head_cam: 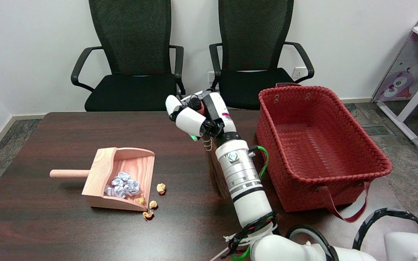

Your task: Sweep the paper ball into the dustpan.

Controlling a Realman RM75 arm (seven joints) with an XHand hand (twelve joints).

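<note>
Right hand [200,117] up over the middle of the dark wood surface [67,232], fingers wrapped around the top of a small broom [217,174], gripping it. Broom hangs down from the hand, bristles brown, partly hidden behind the white forearm; cannot tell if the tips touch the surface. Bristles sit well right of the dustpan and the paper bits.

Wooden dustpan [120,177] lies flat on the left part of the surface, round handle sticking out to the left, open mouth facing right and toward the near edge. Inside it, a clump of white-blue crumpled paper balls [122,185], resting against the pan floor near the middle.

Small tan paper balls: one [161,187] just outside the pan's right edge, one [153,204] near the pan's front corner, one [147,214] a bit nearer the camera, all on the surface outside the pan. Another tan one [140,199] sits right at the pan's lip, looks just inside, hard to tell.

Red woven basket [372,156] on the right side of the surface, a strap handle hanging off its near side. Basket is close beside the right arm. Two black mesh office chairs [132,47] behind the surface against the white wall.
</note>
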